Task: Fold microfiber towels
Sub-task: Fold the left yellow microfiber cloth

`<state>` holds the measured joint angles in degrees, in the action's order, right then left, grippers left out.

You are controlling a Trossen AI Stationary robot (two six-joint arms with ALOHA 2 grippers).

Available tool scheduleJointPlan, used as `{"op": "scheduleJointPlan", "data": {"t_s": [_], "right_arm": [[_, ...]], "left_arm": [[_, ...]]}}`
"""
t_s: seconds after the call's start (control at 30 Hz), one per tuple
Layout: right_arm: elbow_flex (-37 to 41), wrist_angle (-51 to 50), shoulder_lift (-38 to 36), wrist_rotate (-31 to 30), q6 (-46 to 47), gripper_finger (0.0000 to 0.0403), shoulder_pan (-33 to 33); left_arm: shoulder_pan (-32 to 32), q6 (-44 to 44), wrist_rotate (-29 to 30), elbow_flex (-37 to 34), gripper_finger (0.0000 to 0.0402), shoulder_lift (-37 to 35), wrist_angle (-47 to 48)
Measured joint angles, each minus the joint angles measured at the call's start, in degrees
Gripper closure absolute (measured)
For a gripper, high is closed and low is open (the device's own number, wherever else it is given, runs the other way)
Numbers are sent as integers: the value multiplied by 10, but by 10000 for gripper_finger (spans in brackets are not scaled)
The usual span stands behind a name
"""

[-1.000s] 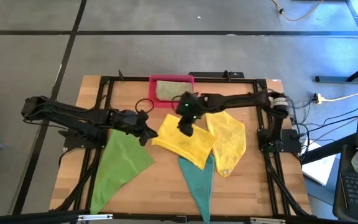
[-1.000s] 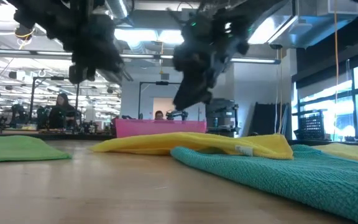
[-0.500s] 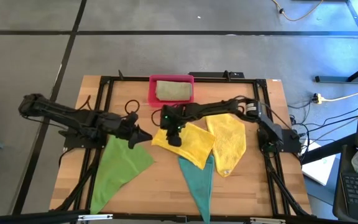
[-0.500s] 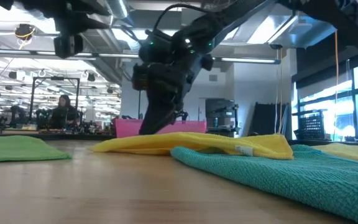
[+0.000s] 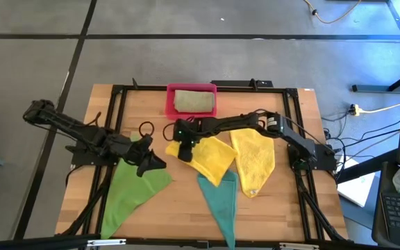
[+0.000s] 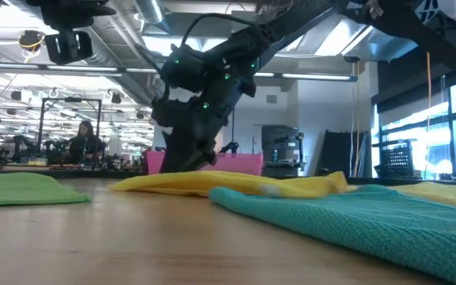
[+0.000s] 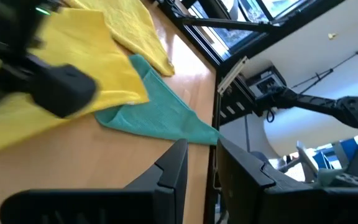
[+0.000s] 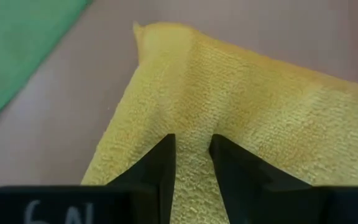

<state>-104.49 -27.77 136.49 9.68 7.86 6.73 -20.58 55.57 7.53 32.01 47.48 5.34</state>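
The right arm is reaching far across the table (image 5: 186, 208) toward the left, raised well above it and sloping steeply down, its wrist bending down so the right claw (image 5: 184, 151) is pressing onto the left corner of the middle yellow towel (image 5: 210, 158). In the right wrist view its two dark fingers (image 8: 157, 165) are standing narrowly apart with a ridge of yellow cloth between them; whether they are gripping it cannot be told. In the low view the claw is meeting the yellow towel in front of the pink tray (image 6: 236, 162).

The left arm is angling in from the left edge, its elbow low, with the left claw (image 5: 151, 164) hovering over the far corner of the bright green towel (image 5: 134, 187). Its fingers (image 7: 173, 171) are showing a narrow gap with nothing between them.

The second yellow towel (image 5: 254, 160) is lying to the right, just beside the first. The teal towel (image 5: 221, 201) is lying at the near edge, its far end tucked under the middle yellow one. The pale olive towel (image 5: 194, 101) is sitting folded in the tray at the far side.
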Motion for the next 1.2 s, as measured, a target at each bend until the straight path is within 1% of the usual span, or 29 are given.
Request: {"op": "scheduleJointPlan", "data": {"t_s": [0.1, 0.17, 0.2, 0.23, 0.3, 0.37, 0.43, 0.53, 0.63, 0.73, 0.8, 0.87, 1.0, 1.1, 1.2], "right_arm": [[-7, 9, 2, -83, 46, 293, 12], [-22, -26, 3, -145, 92, 293, 19], [-30, -49, 4, -162, 113, 293, 23], [-40, -69, 5, -164, 126, 292, 26], [-63, -107, 6, -130, 125, 292, 31], [-97, -152, 6, -76, 90, 292, 33], [-139, -209, 6, -36, 42, 292, 32], [-214, -315, 6, -13, -40, 292, 29], [-281, -438, 3, -10, -143, 292, 26], [-304, -530, -1, 8, -225, 292, 26], [-290, -555, -12, 39, -246, 292, 30], [-267, -556, -31, 64, -250, 292, 36], [-196, -553, -84, 69, -261, 292, 51], [-119, -537, -133, 69, -260, 292, 63], [-11, -491, -192, 70, -247, 292, 76]], "left_arm": [[-6, -1, 0, 0, 324, 0, 2], [-8, -3, 0, 0, 324, 0, 4], [-9, -3, 0, 0, 324, 0, 5], [-9, -4, 0, 0, 324, 0, 6], [-9, -4, 0, 0, 324, 0, 7], [-9, -5, 6, 0, 324, 0, 7], [-9, -6, 22, 0, 324, 0, 6], [-9, -6, 48, 0, 324, 0, 6], [-9, -11, 65, 0, 324, 0, 0], [-9, -20, 87, 0, 324, 0, -11], [-9, -21, 109, 0, 324, 0, -25], [-11, -19, 140, 2, 324, 2, -39], [-19, -49, 205, 33, 324, 23, -41], [-19, -85, 235, 64, 324, 52, -39], [-18, -137, 253, 96, 324, 89, -37]]}}
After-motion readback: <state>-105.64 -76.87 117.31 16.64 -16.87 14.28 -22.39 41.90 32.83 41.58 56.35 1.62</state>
